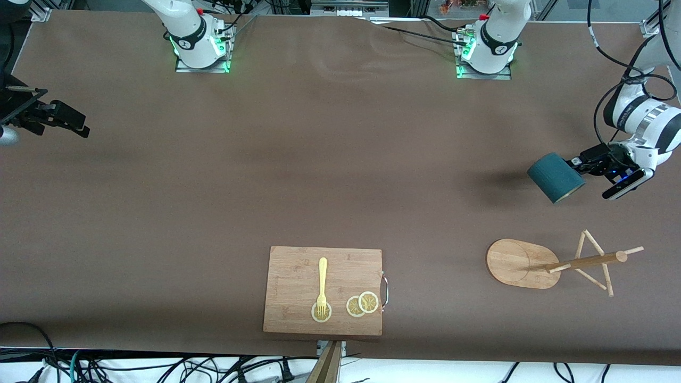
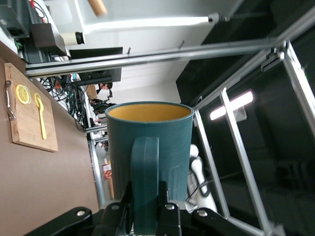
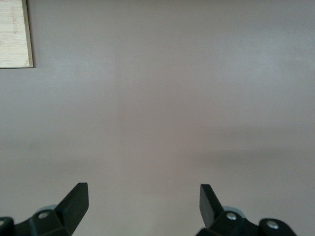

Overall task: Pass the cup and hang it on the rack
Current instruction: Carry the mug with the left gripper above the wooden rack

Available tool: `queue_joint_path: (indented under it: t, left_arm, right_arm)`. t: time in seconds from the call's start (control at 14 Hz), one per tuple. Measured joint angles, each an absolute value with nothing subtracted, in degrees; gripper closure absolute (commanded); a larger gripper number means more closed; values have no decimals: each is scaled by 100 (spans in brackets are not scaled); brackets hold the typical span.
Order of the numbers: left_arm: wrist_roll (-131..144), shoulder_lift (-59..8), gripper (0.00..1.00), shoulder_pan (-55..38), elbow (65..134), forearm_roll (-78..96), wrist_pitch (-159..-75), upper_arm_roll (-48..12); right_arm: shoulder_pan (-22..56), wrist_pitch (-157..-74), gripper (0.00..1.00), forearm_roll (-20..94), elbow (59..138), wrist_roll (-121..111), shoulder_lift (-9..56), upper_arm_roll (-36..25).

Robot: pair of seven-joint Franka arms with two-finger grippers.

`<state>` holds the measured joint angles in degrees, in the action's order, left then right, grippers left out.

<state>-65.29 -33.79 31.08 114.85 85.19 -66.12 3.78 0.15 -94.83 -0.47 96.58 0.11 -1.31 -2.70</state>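
The dark teal cup (image 1: 556,178) hangs on its side in the air over the table at the left arm's end. My left gripper (image 1: 577,164) is shut on its handle. In the left wrist view the handle (image 2: 145,172) is clamped between the fingers, and the cup (image 2: 172,142) shows its yellowish inside. The bamboo rack (image 1: 585,260) stands nearer to the front camera than the spot under the cup, with an oval base (image 1: 513,260), a central post and thin pegs. My right gripper (image 1: 80,127) waits open and empty above bare table at the right arm's end; it also shows in its wrist view (image 3: 142,194).
A rectangular wooden cutting board (image 1: 298,266) lies near the table's front edge, midway along it. It carries a yellow fork (image 1: 322,282) and lemon slices (image 1: 362,304). The board also shows in the left wrist view (image 2: 24,132) and the right wrist view (image 3: 15,34).
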Motion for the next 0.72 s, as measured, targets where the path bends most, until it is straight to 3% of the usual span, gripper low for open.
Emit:
queue_joint_path:
  t: [0.72]
  left_arm:
    - [-3717, -3894, 100, 3109, 10273, 9065, -6929, 372]
  right_arm:
    - [15, -9483, 0, -47, 9658, 11, -131, -270]
